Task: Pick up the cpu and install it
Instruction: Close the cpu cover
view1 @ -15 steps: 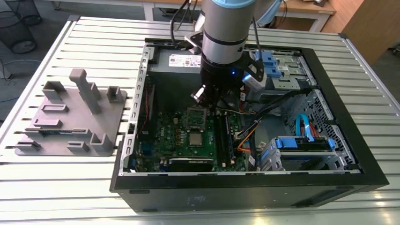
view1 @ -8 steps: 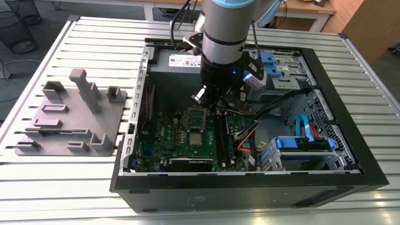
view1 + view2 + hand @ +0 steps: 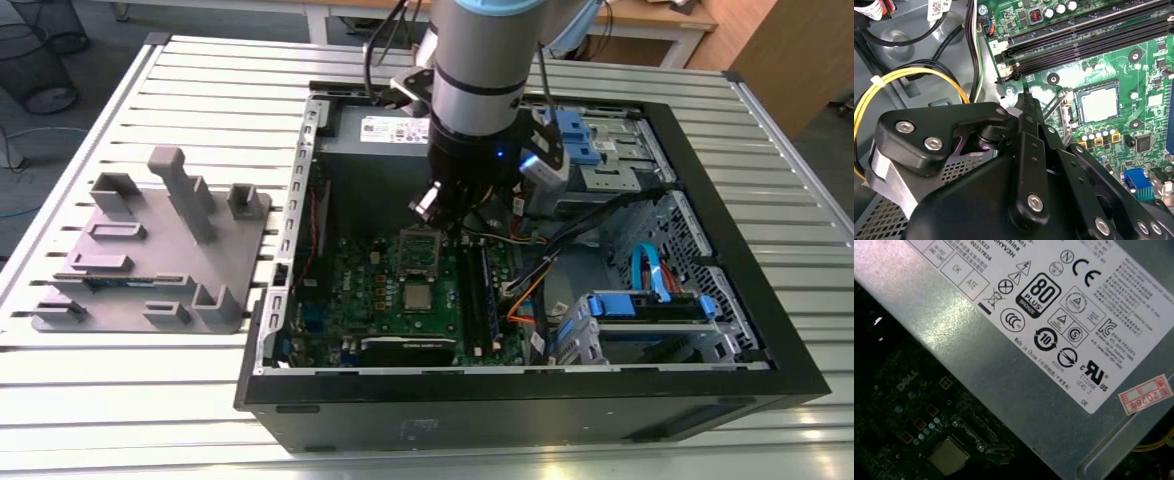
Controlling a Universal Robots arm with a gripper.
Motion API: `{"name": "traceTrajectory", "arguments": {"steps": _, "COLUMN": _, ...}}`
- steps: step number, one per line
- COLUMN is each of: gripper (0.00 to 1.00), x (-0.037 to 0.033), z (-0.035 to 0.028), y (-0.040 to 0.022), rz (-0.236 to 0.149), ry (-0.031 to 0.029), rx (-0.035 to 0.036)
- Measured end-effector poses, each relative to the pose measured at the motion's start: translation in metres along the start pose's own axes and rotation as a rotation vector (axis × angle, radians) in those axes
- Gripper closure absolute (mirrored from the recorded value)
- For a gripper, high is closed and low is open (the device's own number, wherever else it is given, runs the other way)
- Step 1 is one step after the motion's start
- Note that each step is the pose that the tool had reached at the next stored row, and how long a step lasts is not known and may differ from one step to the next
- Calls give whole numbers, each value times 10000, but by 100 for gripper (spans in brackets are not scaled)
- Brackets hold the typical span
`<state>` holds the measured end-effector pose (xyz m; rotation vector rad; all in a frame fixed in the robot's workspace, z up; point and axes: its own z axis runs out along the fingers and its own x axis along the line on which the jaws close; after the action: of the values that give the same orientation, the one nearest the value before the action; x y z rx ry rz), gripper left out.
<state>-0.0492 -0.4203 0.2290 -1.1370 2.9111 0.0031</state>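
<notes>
Exterior view: the arm is reaching down into the open computer case (image 3: 747, 300), which is lying on the slatted metal table (image 3: 200, 400), and the gripper (image 3: 441, 205) is hanging just above the motherboard (image 3: 387, 300) near the case's power-supply end. The cpu (image 3: 418, 296) is sitting flat in its socket around the middle of the motherboard, apart from the gripper; it is also showing in the second wrist view (image 3: 1097, 101) and the first wrist view (image 3: 947, 454). The gripper is clenched; nothing is seen held in it. A grey plastic fixture (image 3: 147, 250) is resting on the table beside the case, toward the exterior view's left.
</notes>
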Motion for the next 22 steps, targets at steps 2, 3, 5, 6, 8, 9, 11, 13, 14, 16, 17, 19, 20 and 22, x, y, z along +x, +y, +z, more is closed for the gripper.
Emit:
{"name": "traceTrajectory", "arguments": {"steps": 2, "gripper": 89, "x": -1, "z": -9, "y": 0, "rz": -13, "ry": -2, "rx": -1}}
{"name": "traceTrajectory", "arguments": {"steps": 3, "gripper": 89, "x": -1, "z": -10, "y": 0, "rz": -23, "ry": -6, "rx": -3}}
{"name": "traceTrajectory", "arguments": {"steps": 5, "gripper": 89, "x": -1, "z": -14, "y": 0, "rz": -51, "ry": -3, "rx": -2}}
{"name": "traceTrajectory", "arguments": {"steps": 6, "gripper": 89, "x": -1, "z": -17, "y": 0, "rz": -71, "ry": -1, "rx": -1}}
{"name": "traceTrajectory", "arguments": {"steps": 8, "gripper": 89, "x": -1, "z": -17, "y": 0, "rz": -107, "ry": 0, "rx": 1}}
{"name": "traceTrajectory", "arguments": {"steps": 9, "gripper": 89, "x": -1, "z": -17, "y": 0, "rz": -108, "ry": 1, "rx": 2}}
{"name": "traceTrajectory", "arguments": {"steps": 11, "gripper": 89, "x": -1, "z": -18, "y": 0, "rz": -111, "ry": 2, "rx": 3}}
{"name": "traceTrajectory", "arguments": {"steps": 13, "gripper": 89, "x": 0, "z": -18, "y": 1, "rz": -141, "ry": 3, "rx": 3}}
{"name": "traceTrajectory", "arguments": {"steps": 14, "gripper": 89, "x": 1, "z": -18, "y": 2, "rz": -164, "ry": 2, "rx": 3}}
{"name": "traceTrajectory", "arguments": {"steps": 16, "gripper": 89, "x": 2, "z": -18, "y": 3, "rz": -212, "ry": 4, "rx": 3}}
{"name": "traceTrajectory", "arguments": {"steps": 17, "gripper": 89, "x": 3, "z": -18, "y": 4, "rz": -230, "ry": 3, "rx": 2}}
{"name": "traceTrajectory", "arguments": {"steps": 19, "gripper": 89, "x": 6, "z": -18, "y": 6, "rz": -276, "ry": 4, "rx": 2}}
{"name": "traceTrajectory", "arguments": {"steps": 20, "gripper": 89, "x": 7, "z": -18, "y": 8, "rz": -300, "ry": 3, "rx": 1}}
{"name": "traceTrajectory", "arguments": {"steps": 22, "gripper": 89, "x": 11, "z": -18, "y": 11, "rz": -347, "ry": 3, "rx": 1}}
